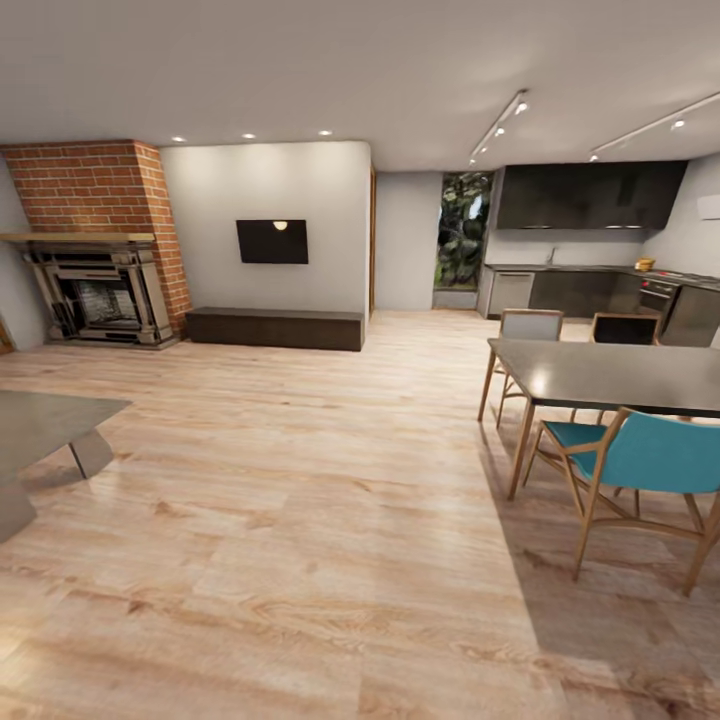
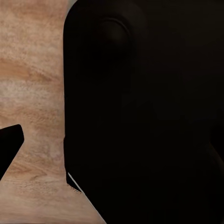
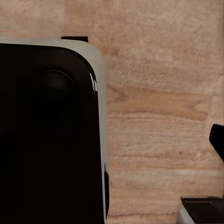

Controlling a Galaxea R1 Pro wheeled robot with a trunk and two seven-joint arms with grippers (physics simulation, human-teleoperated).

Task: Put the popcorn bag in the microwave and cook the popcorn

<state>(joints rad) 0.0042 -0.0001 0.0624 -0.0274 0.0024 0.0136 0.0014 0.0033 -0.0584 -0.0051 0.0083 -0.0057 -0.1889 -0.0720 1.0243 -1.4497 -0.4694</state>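
Note:
The kitchen [image 1: 590, 240] lies far off at the back right, with dark glossy cabinets and a slanted white hood [image 1: 708, 206]. Its grey countertop [image 1: 580, 268] runs along the wall. A small tan-yellow thing [image 1: 645, 264] stands on the countertop, too small to identify. I cannot make out the microwave from here. In the left wrist view, a black finger [image 2: 9, 145] shows over the wood floor beside the robot's dark body [image 2: 140, 116]. In the right wrist view, a dark finger edge [image 3: 217, 140] shows over the floor. Neither wrist view reveals how the jaws stand.
A dark dining table [image 1: 610, 375] with a teal chair [image 1: 640, 460] and two further chairs stands between me and the kitchen. At the left are a grey low table [image 1: 40, 420], a brick fireplace [image 1: 100, 290], a wall screen [image 1: 272, 241] and a dark bench [image 1: 275, 328]. Wood floor [image 1: 330, 480] spreads ahead.

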